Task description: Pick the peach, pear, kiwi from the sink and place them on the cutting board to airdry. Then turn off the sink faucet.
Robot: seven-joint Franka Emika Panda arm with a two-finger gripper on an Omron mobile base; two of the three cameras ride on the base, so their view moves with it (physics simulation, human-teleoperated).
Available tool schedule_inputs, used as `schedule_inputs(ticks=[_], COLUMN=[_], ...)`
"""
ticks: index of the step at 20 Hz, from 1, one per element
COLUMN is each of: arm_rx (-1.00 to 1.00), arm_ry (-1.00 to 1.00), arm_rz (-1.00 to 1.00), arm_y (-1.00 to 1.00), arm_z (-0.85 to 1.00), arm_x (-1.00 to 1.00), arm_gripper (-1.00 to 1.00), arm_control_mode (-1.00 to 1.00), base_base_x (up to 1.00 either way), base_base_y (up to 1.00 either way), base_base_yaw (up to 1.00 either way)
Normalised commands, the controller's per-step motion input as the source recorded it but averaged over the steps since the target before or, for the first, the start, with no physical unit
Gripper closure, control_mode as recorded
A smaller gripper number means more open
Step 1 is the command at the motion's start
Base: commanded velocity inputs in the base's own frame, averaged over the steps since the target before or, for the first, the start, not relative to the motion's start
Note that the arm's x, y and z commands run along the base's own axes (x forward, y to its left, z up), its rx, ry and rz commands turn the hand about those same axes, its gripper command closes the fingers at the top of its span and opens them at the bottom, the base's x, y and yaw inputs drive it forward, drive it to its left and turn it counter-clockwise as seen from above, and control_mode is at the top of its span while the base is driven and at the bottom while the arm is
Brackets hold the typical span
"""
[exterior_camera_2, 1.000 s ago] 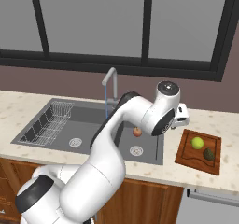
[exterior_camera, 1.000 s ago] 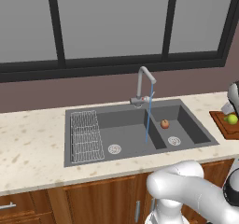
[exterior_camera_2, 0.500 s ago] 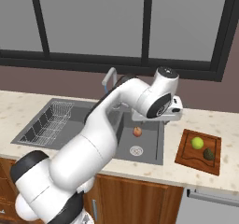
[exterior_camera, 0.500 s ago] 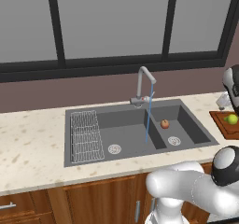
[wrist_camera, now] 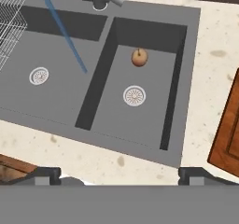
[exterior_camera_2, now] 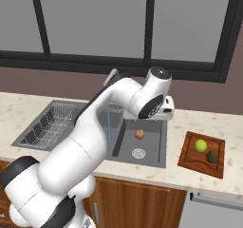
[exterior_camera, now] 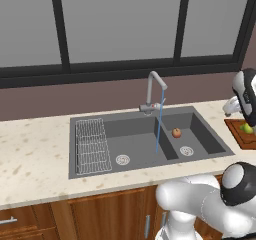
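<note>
Your gripper (wrist_camera: 119, 175) stood with jaws wide apart and empty at the bottom of the hand view, above the counter's front edge. The peach (wrist_camera: 139, 57) lay in the sink's (exterior_camera_2: 161, 151) smaller basin, right of centre in the right base view, beyond the drain (wrist_camera: 134, 95). The pear (exterior_camera_2: 200, 145) and kiwi (exterior_camera_2: 212, 157) sat on the board (exterior_camera_2: 190, 160) at right; the faucet (exterior_camera: 156, 90) was running.

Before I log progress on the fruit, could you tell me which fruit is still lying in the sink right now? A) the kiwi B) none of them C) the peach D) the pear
C: the peach lies in the smaller basin of the sink just above the drain, while the pear and the kiwi already sit on the cutting board.
</note>
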Motion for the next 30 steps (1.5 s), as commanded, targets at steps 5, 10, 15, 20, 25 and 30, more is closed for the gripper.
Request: schedule_inputs(ticks=[5,10,15,20,25,30], arm_rx=[0.0,-0.01,0.0,0.01,0.01,0.0], arm_ry=[-0.23,-0.09,0.02,0.0,0.0,0.0], arm_rz=[-0.08,-0.19,-0.19,-0.04,-0.06,-0.09], arm_y=[0.45,0.35,0.05,0.02,0.07,0.22], arm_z=[-0.01,-0.1,0.0,-0.04,-0.07,-0.02], arm_x=[-0.01,0.0,0.0,0.0,0.03,0.14], arm_gripper=[-1.0,-1.0,-1.0,-1.0,-1.0,-1.0], arm_control_mode=[-1.0,-1.0,-1.0,-1.0,-1.0,-1.0], base_base_x=[0.0,0.0,0.0,0.0,0.0,0.0], base_base_y=[0.0,0.0,0.0,0.0,0.0,0.0], base_base_yaw=[0.0,0.0,0.0,0.0,0.0,0.0])
